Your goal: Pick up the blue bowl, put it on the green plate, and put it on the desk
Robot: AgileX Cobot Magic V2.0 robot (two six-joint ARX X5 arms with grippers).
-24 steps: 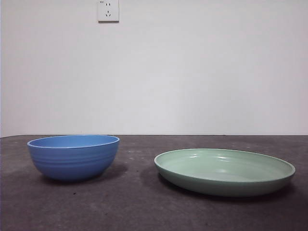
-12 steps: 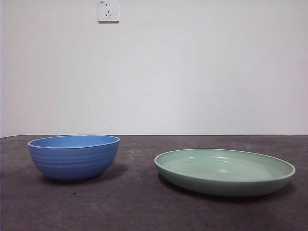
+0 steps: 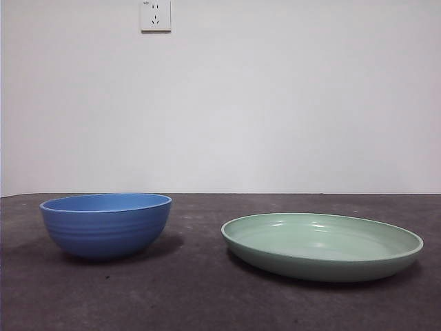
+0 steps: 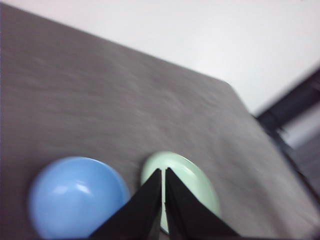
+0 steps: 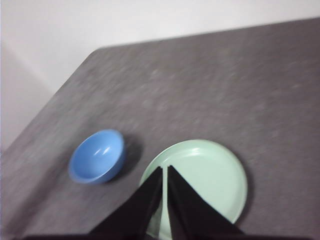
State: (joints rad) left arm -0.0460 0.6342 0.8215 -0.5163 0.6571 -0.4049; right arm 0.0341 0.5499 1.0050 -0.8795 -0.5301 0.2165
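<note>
Surroundings: a plain white wall [image 3: 275,103] behind the desk [image 3: 193,289], with one white wall socket [image 3: 155,15] high up, above the bowl's side; nothing else stands on the tabletop, and nothing lies between the two dishes. Item one: blue bowl [image 3: 105,225], upright, empty, resting directly on the desk, faint ridges around its outer wall. Item two: green plate [image 3: 322,245], wide and shallow, empty, also flat on the desk, beside the bowl with a strip of bare tabletop between them; the two do not touch. The bowl is not on the plate. My left gripper [image 4: 164,172]: jaws pressed together with only a hairline slit between them, holding nothing, high above the table and touching neither dish. From my left wrist, blurred, the blue bowl [image 4: 77,197] appears just to one side of the jaw tips and the green plate [image 4: 195,185] lies partly behind them. My right gripper [image 5: 165,170]: jaws likewise closed together, empty, also well above the desk. From my right wrist the green plate [image 5: 210,180] sits directly past the jaw tips, while the blue bowl [image 5: 97,156] lies off to the side, clearly apart from the tips. Neither of my arms shows in the front view. A dark frame [image 4: 295,107] stands beyond the desk's far corner in the left wrist view.
</note>
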